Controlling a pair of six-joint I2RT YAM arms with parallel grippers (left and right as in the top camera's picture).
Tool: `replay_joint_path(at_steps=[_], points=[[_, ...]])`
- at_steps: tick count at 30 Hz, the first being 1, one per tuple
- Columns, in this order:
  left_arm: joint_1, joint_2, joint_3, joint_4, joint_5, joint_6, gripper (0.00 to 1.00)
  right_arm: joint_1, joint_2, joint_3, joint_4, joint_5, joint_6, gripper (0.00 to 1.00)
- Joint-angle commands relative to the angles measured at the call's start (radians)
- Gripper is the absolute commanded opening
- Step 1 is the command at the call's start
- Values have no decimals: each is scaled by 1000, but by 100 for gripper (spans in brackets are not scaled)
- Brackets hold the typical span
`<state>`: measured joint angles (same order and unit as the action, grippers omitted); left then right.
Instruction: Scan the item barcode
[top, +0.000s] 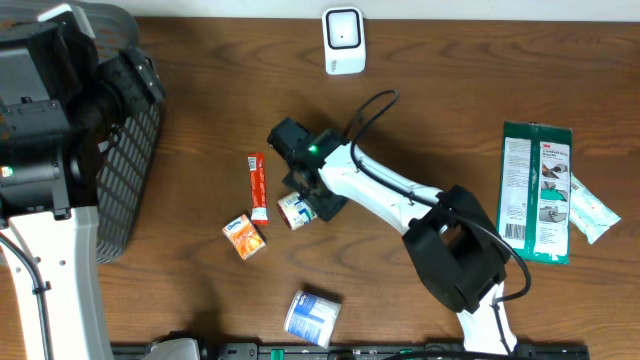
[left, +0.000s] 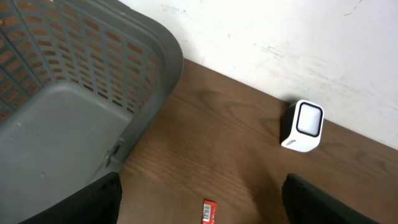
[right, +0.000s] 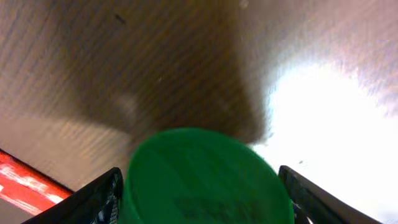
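A small can with a green lid (right: 205, 180) lies on its side on the wood table; from overhead it shows as a white-labelled can (top: 294, 211). My right gripper (right: 200, 196) is down over it, open, one finger close to each side of the lid. The white barcode scanner (top: 343, 40) stands at the table's far edge, also seen as the scanner (left: 303, 126) in the left wrist view. My left gripper (left: 202, 183) hangs open and empty above the table near the basket, a red sachet (left: 209, 211) below it.
A grey mesh basket (top: 130, 170) fills the left side. The red sachet (top: 257, 186) and an orange box (top: 245, 237) lie left of the can. A blue-white can (top: 312, 317) lies near the front. A green package (top: 536, 190) and a white packet (top: 592, 210) lie at right.
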<state>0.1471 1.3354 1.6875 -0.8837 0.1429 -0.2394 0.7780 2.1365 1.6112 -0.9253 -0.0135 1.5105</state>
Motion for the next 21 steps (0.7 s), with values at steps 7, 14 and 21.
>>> replay_joint_path(at_steps=[7, 14, 21], points=[[3, 6, 3, 1, -5, -2, 83, -92, -3, 8, -79, -208, -349, 68], [3, 6, 3, 1, -5, -2, 83, -127, -3, 8, -103, -262, -318, 69], [3, 6, 3, 1, -5, -2, 83, -89, -3, 8, -108, -259, -268, 81]])
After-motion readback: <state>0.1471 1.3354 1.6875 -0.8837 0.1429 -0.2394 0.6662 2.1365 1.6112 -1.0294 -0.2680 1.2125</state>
